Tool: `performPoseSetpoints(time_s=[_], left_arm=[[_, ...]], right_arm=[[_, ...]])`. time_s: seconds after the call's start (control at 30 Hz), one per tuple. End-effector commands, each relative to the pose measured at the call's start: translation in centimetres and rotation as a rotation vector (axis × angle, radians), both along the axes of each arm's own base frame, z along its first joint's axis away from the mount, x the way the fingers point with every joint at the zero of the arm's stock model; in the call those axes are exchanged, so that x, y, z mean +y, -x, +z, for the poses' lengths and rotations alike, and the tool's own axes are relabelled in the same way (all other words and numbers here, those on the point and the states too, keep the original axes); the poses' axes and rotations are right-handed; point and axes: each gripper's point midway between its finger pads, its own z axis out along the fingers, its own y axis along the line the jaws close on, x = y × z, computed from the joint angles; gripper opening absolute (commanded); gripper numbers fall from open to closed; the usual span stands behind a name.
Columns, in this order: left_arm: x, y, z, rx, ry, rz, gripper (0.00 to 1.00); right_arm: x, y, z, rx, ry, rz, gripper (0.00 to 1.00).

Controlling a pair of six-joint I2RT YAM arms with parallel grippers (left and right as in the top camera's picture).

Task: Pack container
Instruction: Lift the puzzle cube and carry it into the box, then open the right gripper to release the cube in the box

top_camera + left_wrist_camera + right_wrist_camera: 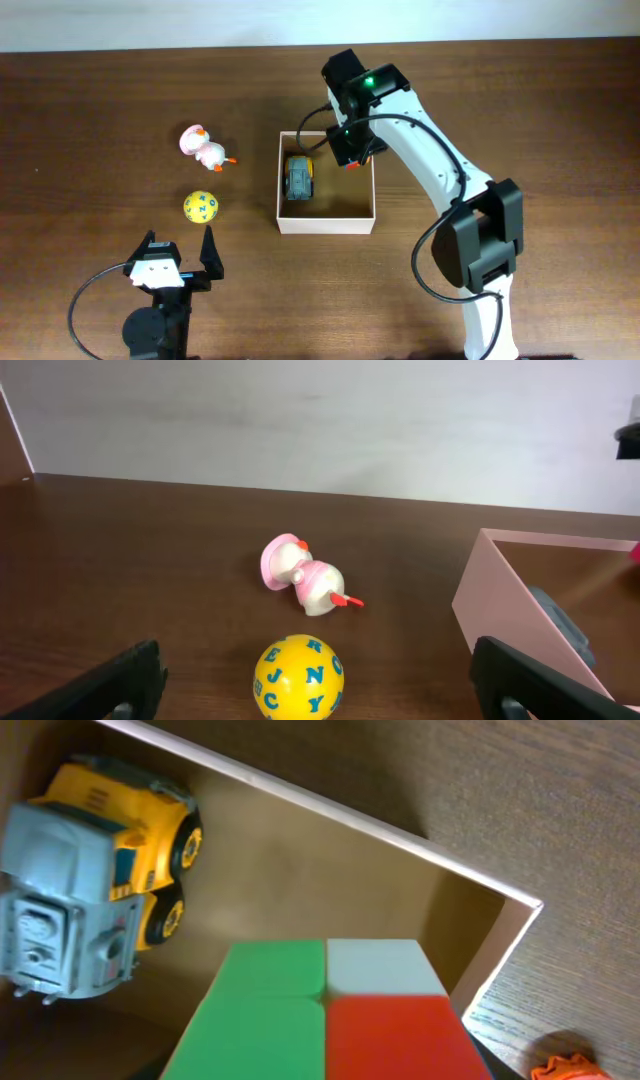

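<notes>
Left gripper (180, 248) at the near edge, jaws wide, holding nothing. Just ahead of it is the yellow letter ball (200, 207), and beyond that the pink duck toy (206, 148) on its side. Container (326, 225) mid-table, right of both toys, with the toy truck (299, 177) inside by its left wall. Right gripper (350, 152) over the far right corner, letting go of the colour cube (330, 1010).

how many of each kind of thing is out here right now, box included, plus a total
container: 1
toy truck: 1
colour cube: 1
yellow letter ball: 1
pink duck toy: 1
orange toy: 1
total: 6
</notes>
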Motion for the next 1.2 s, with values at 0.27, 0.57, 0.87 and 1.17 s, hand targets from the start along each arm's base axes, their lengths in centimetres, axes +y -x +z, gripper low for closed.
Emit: performPoseSetpoints(time_s=[0.27,0.57,0.87,1.17], left_arm=[[0.0,0.0,-0.1,-0.004,-0.019,0.000,0.99],[0.0,0.0,-0.1,-0.003,-0.019,0.000,0.99],[0.0,0.0,-0.1,-0.004,-0.019,0.000,0.99],[0.0,0.0,-0.1,-0.004,-0.019,0.000,0.99]], right_arm=[[-0.4,-0.1,-0.7,0.005,0.027,-0.011,0.60],[0.4,-1.4,3.7,-0.093,-0.028,-0.011,0.66],[-2.1,0.8,12.1,-0.165,-0.054,-0.064,0.67],[-0.7,5.4,10.5,-0.004,-0.034,0.060,0.66]])
